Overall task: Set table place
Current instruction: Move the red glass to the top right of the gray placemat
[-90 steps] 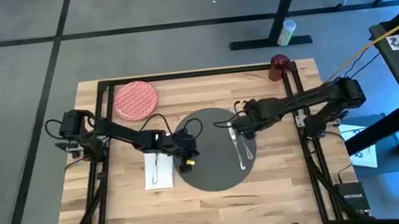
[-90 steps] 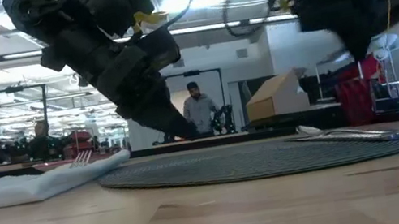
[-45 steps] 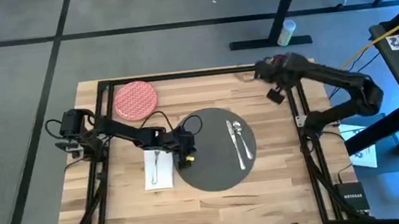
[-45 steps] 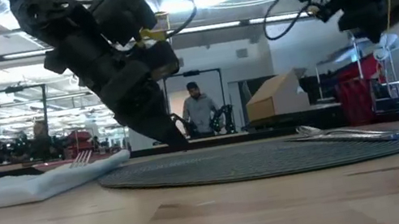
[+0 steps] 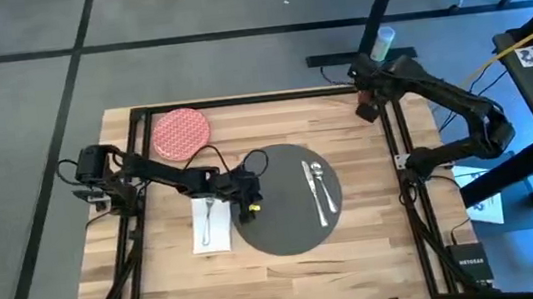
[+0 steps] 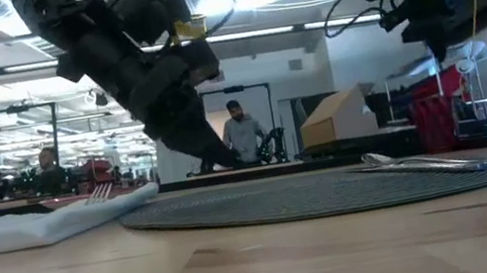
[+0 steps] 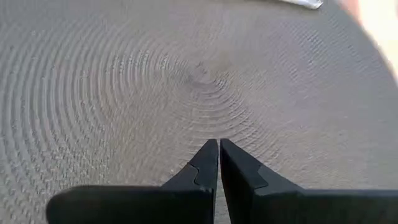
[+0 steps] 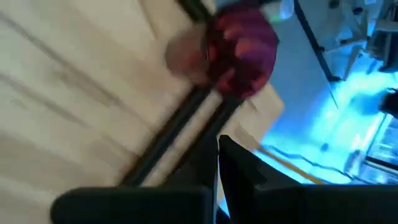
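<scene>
Both jaws are pressed together and hold nothing. The left gripper (image 7: 218, 149) hovers just over the left part of the mat, and the right gripper (image 8: 217, 146) hangs above the table's far right corner. The table (image 5: 375, 218) carries the dark round mat (image 5: 285, 223) at its middle. The red plate (image 5: 181, 133) lies near the far left corner, and the white napkin (image 5: 212, 226) with the fork (image 5: 208, 217) lies beside the mat's left edge. The knife (image 5: 313, 195) and spoon (image 5: 325, 185) lie on the mat's right part. The dark red cup (image 8: 242, 50) stands at the far right corner.
</scene>
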Available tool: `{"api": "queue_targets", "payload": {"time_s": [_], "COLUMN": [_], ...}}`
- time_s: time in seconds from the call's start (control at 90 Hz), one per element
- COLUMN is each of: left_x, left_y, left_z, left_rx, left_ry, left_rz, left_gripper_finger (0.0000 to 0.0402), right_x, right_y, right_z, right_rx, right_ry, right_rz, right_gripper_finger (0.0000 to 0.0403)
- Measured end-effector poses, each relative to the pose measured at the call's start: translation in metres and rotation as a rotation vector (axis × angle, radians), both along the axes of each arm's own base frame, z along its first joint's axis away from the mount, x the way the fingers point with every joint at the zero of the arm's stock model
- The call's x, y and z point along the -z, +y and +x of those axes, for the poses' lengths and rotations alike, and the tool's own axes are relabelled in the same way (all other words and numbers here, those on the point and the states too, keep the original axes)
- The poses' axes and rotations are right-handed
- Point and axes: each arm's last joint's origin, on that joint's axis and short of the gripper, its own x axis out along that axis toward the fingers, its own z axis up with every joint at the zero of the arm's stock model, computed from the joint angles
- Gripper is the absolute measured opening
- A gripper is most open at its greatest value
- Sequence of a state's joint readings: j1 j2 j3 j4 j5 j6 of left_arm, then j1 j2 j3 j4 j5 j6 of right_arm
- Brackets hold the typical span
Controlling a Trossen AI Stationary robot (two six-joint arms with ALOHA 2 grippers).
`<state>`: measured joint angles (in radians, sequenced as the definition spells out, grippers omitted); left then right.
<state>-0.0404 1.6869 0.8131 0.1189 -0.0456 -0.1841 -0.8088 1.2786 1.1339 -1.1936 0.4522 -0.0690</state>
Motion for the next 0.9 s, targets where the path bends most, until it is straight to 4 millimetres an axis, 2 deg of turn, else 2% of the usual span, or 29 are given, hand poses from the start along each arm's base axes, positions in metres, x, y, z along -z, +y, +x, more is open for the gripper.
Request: {"api": "queue_targets", "payload": {"time_s": [0.211, 0.322, 0.4, 0.478, 0.611, 0.711, 0.9], "left_x": [-0.007, -0.006, -0.006, -0.007, -0.011, -0.012, -0.01], "left_y": [0.002, 0.005, 0.004, -0.001, -0.011, -0.018, -0.027], "left_z": [-0.001, -0.001, -0.001, -0.002, -0.004, -0.005, -0.008], "left_rx": [-0.028, -0.06, -0.067, -0.052, -0.017, 0.012, 0.044], "left_ry": [-0.024, -0.016, -0.015, -0.015, -0.025, -0.025, 0.004], "left_rz": [-0.013, -0.034, -0.042, -0.045, -0.045, -0.037, -0.03], "left_gripper_finger": [0.0, 0.0, 0.0, 0.0, 0.0, 0.0, 0.0], "right_x": [0.001, 0.012, 0.024, 0.035, 0.041, 0.039, 0.04], "right_y": [0.001, 0.002, 0.005, 0.009, 0.018, 0.019, 0.007], "right_z": [0.018, 0.032, 0.045, 0.053, 0.054, 0.051, 0.046], "right_rx": [0.095, 0.133, 0.094, -0.011, -0.09, -0.091, -0.046], "right_ry": [-0.133, -0.23, -0.26, -0.215, -0.077, -0.054, -0.086], "right_rz": [-0.126, -0.186, -0.215, -0.21, -0.202, -0.166, -0.129], "right_gripper_finger": [0.0, 0.0, 0.0, 0.0, 0.0, 0.001, 0.0076]}}
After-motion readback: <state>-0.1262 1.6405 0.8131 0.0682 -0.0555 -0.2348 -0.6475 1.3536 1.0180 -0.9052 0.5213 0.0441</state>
